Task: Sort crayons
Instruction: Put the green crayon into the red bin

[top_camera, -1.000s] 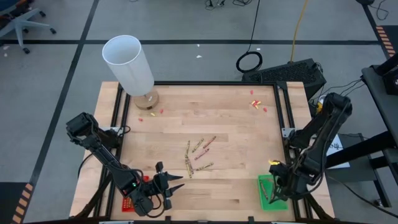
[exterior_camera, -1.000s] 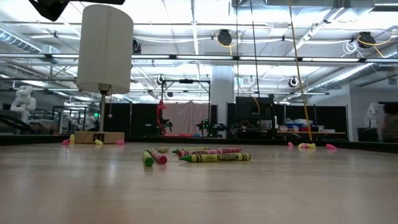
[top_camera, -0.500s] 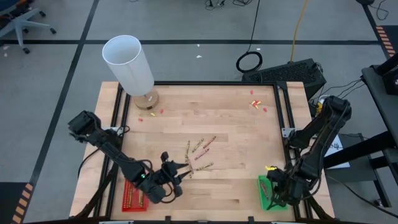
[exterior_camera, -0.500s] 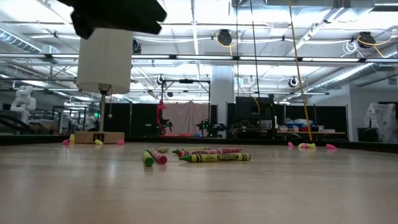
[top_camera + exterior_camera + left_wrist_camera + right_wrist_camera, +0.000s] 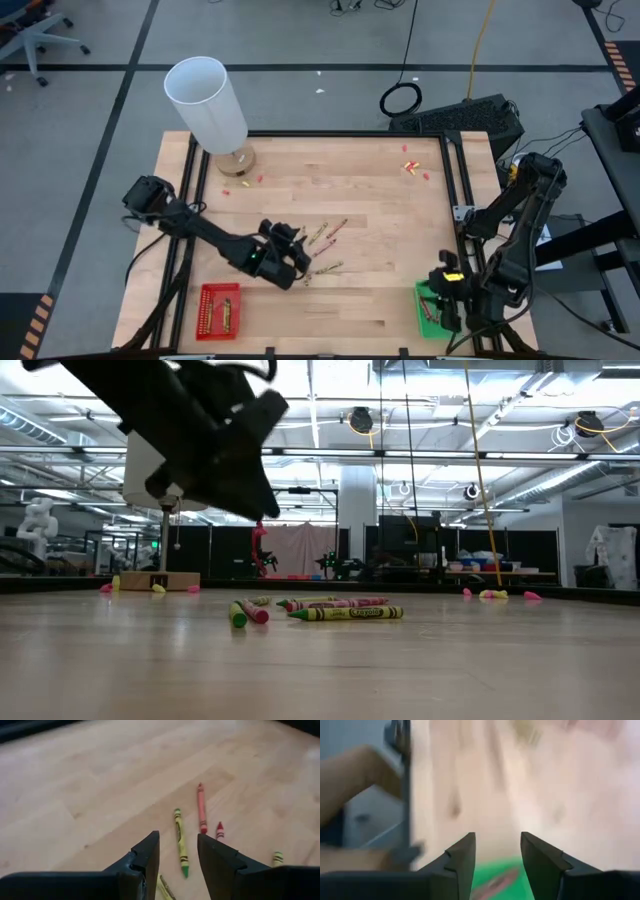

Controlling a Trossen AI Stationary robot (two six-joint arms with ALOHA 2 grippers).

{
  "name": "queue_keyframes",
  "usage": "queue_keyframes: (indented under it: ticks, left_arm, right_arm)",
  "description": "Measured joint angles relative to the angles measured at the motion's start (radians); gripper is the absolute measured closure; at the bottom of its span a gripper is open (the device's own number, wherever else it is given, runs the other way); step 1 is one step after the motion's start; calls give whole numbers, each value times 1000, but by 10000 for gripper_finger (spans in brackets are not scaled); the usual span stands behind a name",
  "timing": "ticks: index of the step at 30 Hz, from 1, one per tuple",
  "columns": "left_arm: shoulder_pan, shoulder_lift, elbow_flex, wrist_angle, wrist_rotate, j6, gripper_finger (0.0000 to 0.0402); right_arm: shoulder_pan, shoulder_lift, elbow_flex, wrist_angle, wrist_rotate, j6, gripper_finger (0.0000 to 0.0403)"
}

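several thin green and red crayons (image 5: 320, 250) lie mid-table; both arms' fingers (image 5: 150, 851) parted, empty.

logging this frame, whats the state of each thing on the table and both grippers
left gripper: open, empty, over the loose crayons
right gripper: open, empty, above the green tray
loose crayons: lying flat mid-table
red tray: holds crayons
green tray: holds crayons
white cylinder: upright on its base
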Motion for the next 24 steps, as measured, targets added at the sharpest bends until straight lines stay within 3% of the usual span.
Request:
queue_keyframes:
  ticks: [5,8,13,24]
  left_arm:
    - [34,56,0,12,68,-103,270]
    - [39,92,0,1,90,-155,270]
    - [38,117,0,4,93,-180,263]
    - [88,137,1,-16,122,-174,216]
  right_arm:
    - [-7,3,-40,6,346,-154,263]
    - [-19,2,-73,13,457,-170,263]
    - [-50,2,-137,68,506,-165,264]
    - [-125,3,-276,358,507,-301,264]
